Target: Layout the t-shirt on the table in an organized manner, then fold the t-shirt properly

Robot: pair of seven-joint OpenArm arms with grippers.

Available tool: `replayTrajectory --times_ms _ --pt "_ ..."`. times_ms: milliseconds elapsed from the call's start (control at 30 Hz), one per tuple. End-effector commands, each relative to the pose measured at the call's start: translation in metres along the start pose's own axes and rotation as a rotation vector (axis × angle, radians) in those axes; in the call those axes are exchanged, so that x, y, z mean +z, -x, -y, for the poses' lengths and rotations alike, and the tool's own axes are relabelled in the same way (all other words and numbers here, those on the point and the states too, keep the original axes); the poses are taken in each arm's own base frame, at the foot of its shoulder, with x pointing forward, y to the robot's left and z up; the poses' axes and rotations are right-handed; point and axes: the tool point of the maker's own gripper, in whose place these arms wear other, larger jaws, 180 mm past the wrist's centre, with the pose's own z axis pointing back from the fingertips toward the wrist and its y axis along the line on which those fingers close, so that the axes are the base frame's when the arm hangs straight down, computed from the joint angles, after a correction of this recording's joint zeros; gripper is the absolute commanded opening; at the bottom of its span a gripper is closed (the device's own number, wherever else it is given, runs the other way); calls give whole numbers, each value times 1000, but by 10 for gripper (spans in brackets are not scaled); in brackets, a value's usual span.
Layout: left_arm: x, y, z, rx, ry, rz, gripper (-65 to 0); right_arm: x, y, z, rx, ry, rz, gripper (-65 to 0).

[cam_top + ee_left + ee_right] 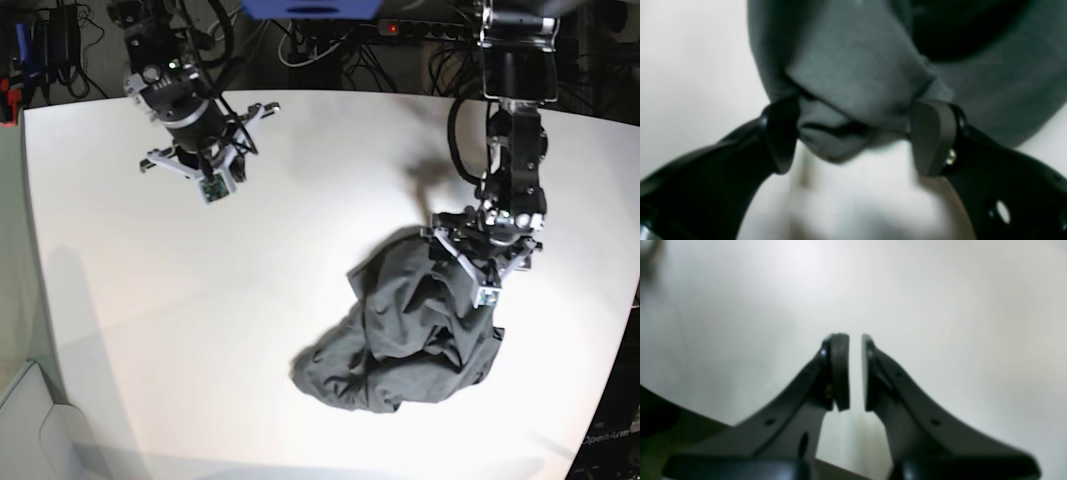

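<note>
The dark grey t-shirt (410, 330) lies crumpled in a heap on the white table (200, 300), right of centre. My left gripper (485, 265) is down at the heap's upper right edge. In the left wrist view its jaws (857, 133) stand wide apart, and a slack fold of the t-shirt (853, 66) lies between the fingers. My right gripper (856, 370) hovers over bare table (940, 306) with a narrow gap between its pads and nothing in it. The right arm (190, 125) is at the far left, well away from the shirt.
Cables and a power strip (400, 28) run behind the table's far edge. The table's right edge (625, 330) passes close to the left arm and the shirt. A dark blurred shape (660, 426) fills the lower left corner of the right wrist view.
</note>
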Motion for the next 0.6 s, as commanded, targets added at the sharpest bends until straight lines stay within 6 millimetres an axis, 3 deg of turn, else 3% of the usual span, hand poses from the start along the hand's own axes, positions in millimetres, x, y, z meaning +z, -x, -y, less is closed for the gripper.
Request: replayTrajectory --times_ms 0,67,133,300,400,567 --pt "0 -21 -6 4 -11 61 -151 3 -11 1 6 1 40 -565" --pt "-7 -15 1 24 3 59 -184 3 -10 1 6 1 39 -565" --pt "-8 -14 3 30 8 66 -269 3 -10 1 6 1 39 -565" --pt "0 -26 2 27 1 99 -650 3 -10 4 4 8 39 -565" --pt "14 -36 -8 21 -24 126 -607 3 -12 3 6 5 45 -565" --pt "64 -64 -50 64 -124 197 -606 0 -28 1 26 -9 83 -565"
